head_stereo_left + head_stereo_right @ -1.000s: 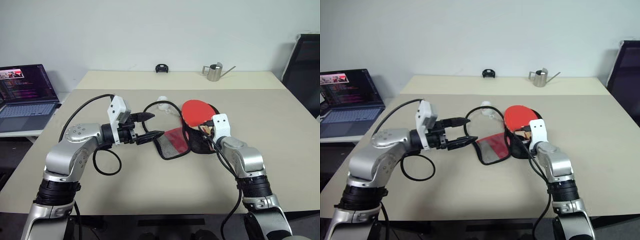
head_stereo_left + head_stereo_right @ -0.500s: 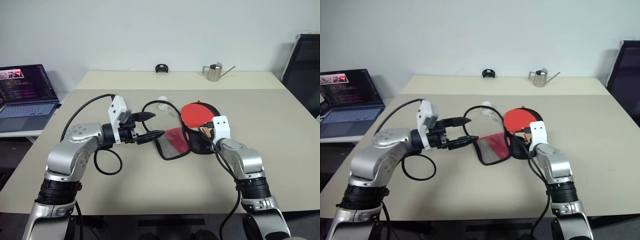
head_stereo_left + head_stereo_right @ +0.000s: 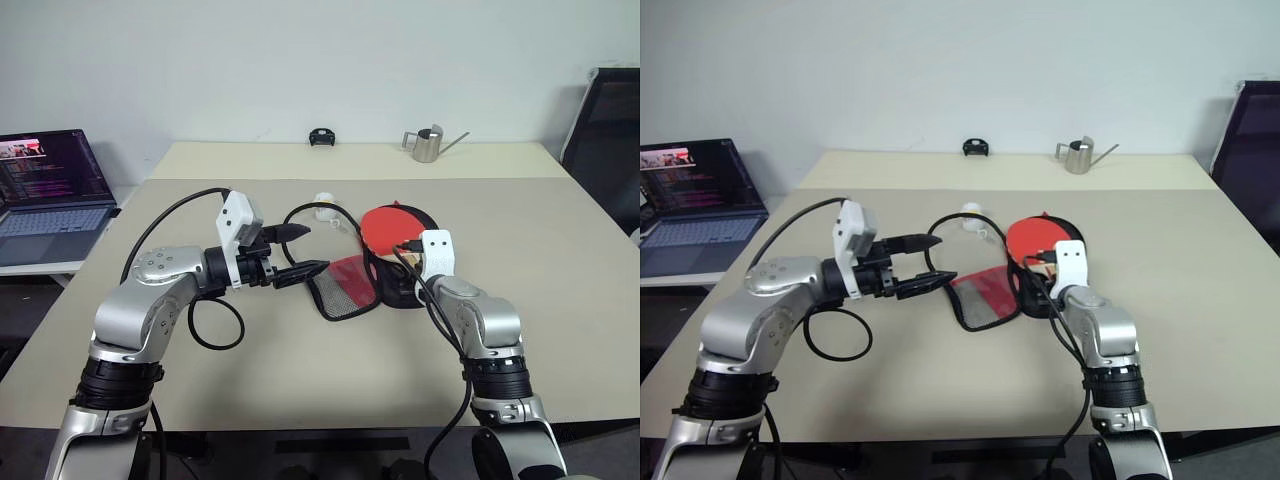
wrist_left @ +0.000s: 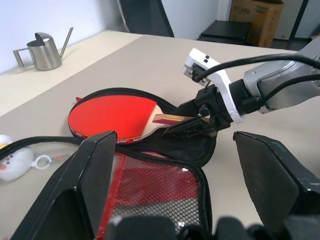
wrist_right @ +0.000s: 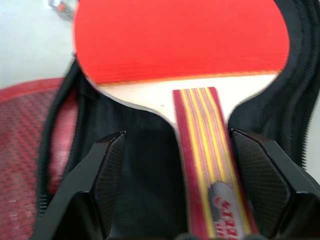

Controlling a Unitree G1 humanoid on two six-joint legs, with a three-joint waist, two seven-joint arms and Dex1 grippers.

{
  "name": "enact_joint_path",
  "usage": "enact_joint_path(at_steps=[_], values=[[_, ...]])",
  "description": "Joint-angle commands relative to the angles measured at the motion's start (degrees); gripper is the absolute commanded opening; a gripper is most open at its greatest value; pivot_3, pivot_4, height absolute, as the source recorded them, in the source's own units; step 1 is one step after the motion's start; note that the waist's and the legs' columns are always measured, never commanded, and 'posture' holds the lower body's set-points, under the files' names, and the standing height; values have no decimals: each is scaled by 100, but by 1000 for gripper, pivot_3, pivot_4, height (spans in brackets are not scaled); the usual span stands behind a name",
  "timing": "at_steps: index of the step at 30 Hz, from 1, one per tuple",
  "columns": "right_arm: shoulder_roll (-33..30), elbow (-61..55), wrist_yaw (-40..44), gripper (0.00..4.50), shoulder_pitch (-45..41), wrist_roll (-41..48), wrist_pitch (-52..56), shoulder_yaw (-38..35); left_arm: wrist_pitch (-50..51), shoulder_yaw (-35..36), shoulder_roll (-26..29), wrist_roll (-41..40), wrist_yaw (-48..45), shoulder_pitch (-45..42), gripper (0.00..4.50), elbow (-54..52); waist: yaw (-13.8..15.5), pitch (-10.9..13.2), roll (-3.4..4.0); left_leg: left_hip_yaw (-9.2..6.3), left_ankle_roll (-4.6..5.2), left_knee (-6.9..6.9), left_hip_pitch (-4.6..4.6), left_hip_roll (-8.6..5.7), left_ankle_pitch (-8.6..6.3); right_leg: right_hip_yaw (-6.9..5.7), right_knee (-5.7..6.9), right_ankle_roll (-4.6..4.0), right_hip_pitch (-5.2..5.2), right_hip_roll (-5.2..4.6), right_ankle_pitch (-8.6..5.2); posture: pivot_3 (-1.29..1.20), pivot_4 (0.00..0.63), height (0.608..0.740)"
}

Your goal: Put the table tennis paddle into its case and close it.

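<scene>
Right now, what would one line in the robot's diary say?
paddle: lying in open case | right gripper: open, fingers either side of handle | left gripper: open, near flap | zipper: not closed

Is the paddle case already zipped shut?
No, the case lies open on the table, its red mesh flap folded out and the table tennis paddle resting on the black half.

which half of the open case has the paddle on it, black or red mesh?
The black half. The table tennis paddle lies on it, in front of the right gripper. The red mesh flap is folded open toward the left gripper, nothing on it.
</scene>
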Motion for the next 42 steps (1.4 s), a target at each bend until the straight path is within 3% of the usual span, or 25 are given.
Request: enact_joint_path(at_steps=[1, 8, 11, 16, 17, 27, 36, 42], values=[[-64, -156, 64, 3631, -38, -6, -98, 63, -129, 102, 46, 12, 25, -46, 4082, -52, 0, 0, 0, 0, 0, 0, 0, 0, 0, 0, 0, 0, 0, 0, 0, 0, 150, 740], [-251, 171, 74, 3631, 93, -198, -421, 166, -136, 114, 60, 22, 26, -52, 4082, -30, -1, 0, 0, 0, 0, 0, 0, 0, 0, 0, 0, 0, 0, 0, 0, 0, 150, 740], [-285, 314, 59, 3090, 127, -276, -553, 177, -127, 116, 61, 23, 30, -52, 4082, -37, -1, 0, 0, 0, 0, 0, 0, 0, 0, 0, 0, 0, 0, 0, 0, 0, 150, 740], [-261, 388, -22, 1360, 156, -355, -655, 151, -123, 116, 60, 24, 31, -44, 4082, -53, -1, 0, 0, 0, 0, 0, 2, 0, 0, 1, 1, 0, 1, 0, 0, 0, 150, 740], [-253, 380, -42, 1203, 161, -363, -663, 143, -121, 114, 59, 22, 34, -42, 4082, -56, 0, 0, 0, 0, 0, 0, 2, 0, 0, 0, 2, 0, 1, 0, 0, 0, 150, 740], [-104, -121, -498, 1204, 281, -514, -530, 140, -143, 90, 50, 35, 28, -51, 4082, -37, 7, 0, 0, -1, 0, 0, 2, 0, 0, -1, 0, 0, 2, 0, 0, 0, 150, 740], [37, -200, -380, 1204, 382, -402, -491, 215, -141, 112, 57, 36, 20, -35, 4082, -48, 4, 0, 0, -1, 0, 0, 1, 0, 0, -1, -1, 0, 2, 0, 0, 0, 150, 740], [132, -148, -393, 3092, 247, -441, -556, 232, -147, 114, 66, 41, 34, -22, 4082, -50, 0, 0, 0, -1, 0, -1, 3, 0, 0, 0, 0, 0, 2, 1, 0, 0, 150, 740]])
